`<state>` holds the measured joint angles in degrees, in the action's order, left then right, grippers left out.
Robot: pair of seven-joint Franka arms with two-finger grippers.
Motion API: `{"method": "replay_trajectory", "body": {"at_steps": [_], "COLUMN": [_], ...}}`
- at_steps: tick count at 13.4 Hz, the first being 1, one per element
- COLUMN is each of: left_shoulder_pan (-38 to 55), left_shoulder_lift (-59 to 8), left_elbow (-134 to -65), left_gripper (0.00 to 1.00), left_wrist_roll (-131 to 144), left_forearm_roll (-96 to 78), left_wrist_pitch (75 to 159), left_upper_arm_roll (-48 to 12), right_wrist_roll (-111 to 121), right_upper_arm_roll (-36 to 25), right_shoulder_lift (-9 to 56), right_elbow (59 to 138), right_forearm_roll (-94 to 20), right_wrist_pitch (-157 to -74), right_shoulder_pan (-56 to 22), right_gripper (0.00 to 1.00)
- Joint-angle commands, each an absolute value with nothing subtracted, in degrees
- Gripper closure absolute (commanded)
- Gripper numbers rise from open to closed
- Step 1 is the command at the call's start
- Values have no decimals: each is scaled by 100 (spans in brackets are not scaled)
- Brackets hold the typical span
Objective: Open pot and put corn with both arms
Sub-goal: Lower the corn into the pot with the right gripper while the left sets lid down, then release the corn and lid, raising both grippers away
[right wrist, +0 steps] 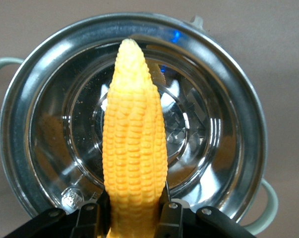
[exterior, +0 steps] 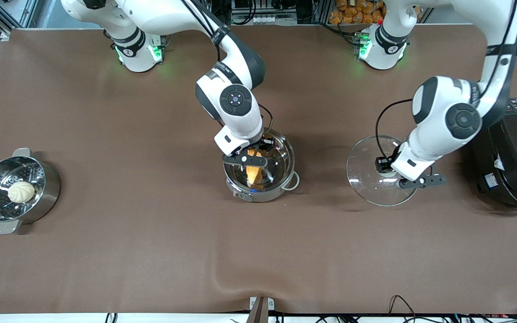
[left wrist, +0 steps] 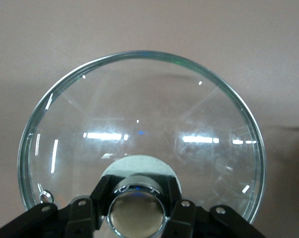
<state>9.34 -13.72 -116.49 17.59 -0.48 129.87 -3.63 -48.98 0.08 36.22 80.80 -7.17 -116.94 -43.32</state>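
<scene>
The steel pot (exterior: 258, 194) stands open at the table's middle, with wire loop handles. My right gripper (exterior: 254, 158) is over its mouth, shut on the yellow corn (exterior: 255, 172), whose pointed tip reaches down into the pot. In the right wrist view the corn (right wrist: 134, 139) sits between my fingers (right wrist: 171, 218) over the pot's shiny bottom (right wrist: 204, 134). My left gripper (exterior: 388, 170) is shut on the knob of the glass lid (exterior: 366, 157), beside the pot toward the left arm's end. The left wrist view shows the lid (left wrist: 139, 109) and the knob (left wrist: 138, 214) gripped.
A steel steamer pot (exterior: 52, 186) with a pale bun (exterior: 21, 192) stands at the right arm's end. A large black cooker (exterior: 514, 152) stands at the left arm's end, close to the left arm. The brown cloth has a wrinkle (exterior: 222, 278) near the front edge.
</scene>
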Motion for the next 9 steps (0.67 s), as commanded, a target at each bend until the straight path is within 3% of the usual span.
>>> {"method": "replay_trajectory", "body": {"at_steps": [1,2,7,8,9], "left_shoulder_pan": [853,853,852,853,853], "left_shoulder_lift": [-1422,-1572,-2170,-2232,-2241], "left_elbow": [-12224,-12304,-12384,-12384,-12384], "left_gripper": [100,100,100,92,52], "left_wrist_roll": [1688,1688,1679,1687,1687], "left_forearm_roll": [271,290,299,299,299], "left_wrist_pitch": [13718,13929,14431,14440,14449], "left_upper_arm_roll": [-431,-431,-413,-413,-413], "right_wrist_roll": [-5089,-5089,-4731,-4398,-4299], "right_upper_arm_roll": [-79,-79,-140,-149,-149], "right_shoulder_lift": [3700,3700,3289,3139,2964], "right_elbow": [7866,7866,7988,8024,8138], "right_forearm_roll": [-712,-703,-581,-571,-571], "right_wrist_pitch": [-11619,-11619,-11209,-10980,-10891], "right_shoulder_pan": [-4456,-4456,-4133,-3913,-3694], "right_gripper": [16,0,0,0,0]}}
